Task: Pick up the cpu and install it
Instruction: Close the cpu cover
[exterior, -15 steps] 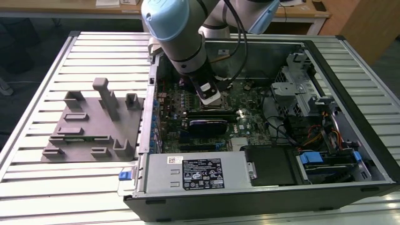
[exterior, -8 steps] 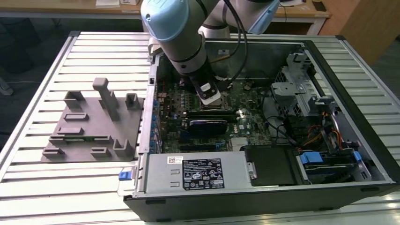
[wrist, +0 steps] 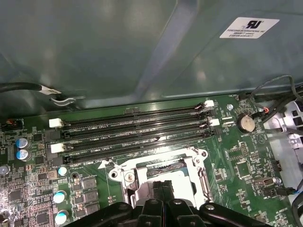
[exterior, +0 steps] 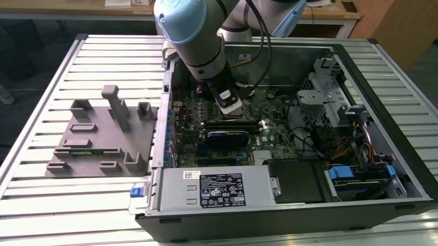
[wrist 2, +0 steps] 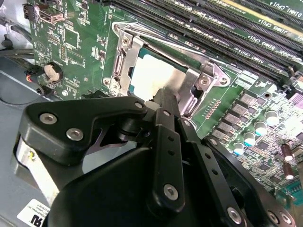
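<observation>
The gripper (wrist 2: 166,94) hangs low inside the open computer case (exterior: 383,77), directly over the CPU socket (wrist 2: 124,56) on the motherboard (wrist 2: 71,33). Its fingers (wrist 2: 163,118) are drawn together with no gap showing between them. Their tips come down at one edge of the cpu (wrist 2: 150,75) — whether they touch or pinch it I cannot tell, because the tips hide that edge.

The cpu lies inside the socket's metal frame. It is just beside the rows of memory slots (wrist: 137,127) and well apart from the coin cell battery (wrist 2: 53,72) nearer the motherboard's edge. The grey fixture (exterior: 96,138) stands outside the case on the slatted table (exterior: 41,102), well clear of the work.

By the look of it, the step in hand is seating the chip. I judge that doing it well means keeping the chip square to the frame and letting it settle flat on all four sides. There should be no sideways drag and only the lightest downward touch, since a socket's contacts bend easily. No corner should ride up on the frame.

The cpu lies flat, its silvery-white top facing up out of the case toward the gripper. It is square, so it has no long axis to speak of. Its sides run parallel to the frame's sides, one pair alongside the memory slots. What shows of it looks level — the hidden edge I cannot vouch for.
</observation>
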`<state>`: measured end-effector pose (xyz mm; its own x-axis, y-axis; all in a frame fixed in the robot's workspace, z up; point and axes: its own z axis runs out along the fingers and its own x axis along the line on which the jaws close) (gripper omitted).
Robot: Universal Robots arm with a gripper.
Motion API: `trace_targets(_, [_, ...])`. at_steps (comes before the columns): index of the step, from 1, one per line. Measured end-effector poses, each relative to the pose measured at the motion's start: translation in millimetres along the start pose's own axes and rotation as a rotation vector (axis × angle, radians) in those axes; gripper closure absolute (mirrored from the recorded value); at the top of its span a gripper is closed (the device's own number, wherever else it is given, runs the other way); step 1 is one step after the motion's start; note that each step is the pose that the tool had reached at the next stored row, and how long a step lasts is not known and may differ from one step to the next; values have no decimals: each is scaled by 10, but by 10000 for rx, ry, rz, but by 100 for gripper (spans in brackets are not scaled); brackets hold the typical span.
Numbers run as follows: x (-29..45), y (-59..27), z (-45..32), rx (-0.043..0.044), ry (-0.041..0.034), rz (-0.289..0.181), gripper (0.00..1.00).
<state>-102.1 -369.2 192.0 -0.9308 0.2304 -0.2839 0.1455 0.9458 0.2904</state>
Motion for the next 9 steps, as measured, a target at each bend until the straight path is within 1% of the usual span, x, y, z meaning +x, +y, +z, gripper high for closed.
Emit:
trace_targets(3, [11, -2, -6, 3, 3, -1, 89])
trace_targets(7, [74, -12, -25, 2, 1, 0, 89])
trace_targets(9, [86, -15, -23, -4, 0, 1, 89])
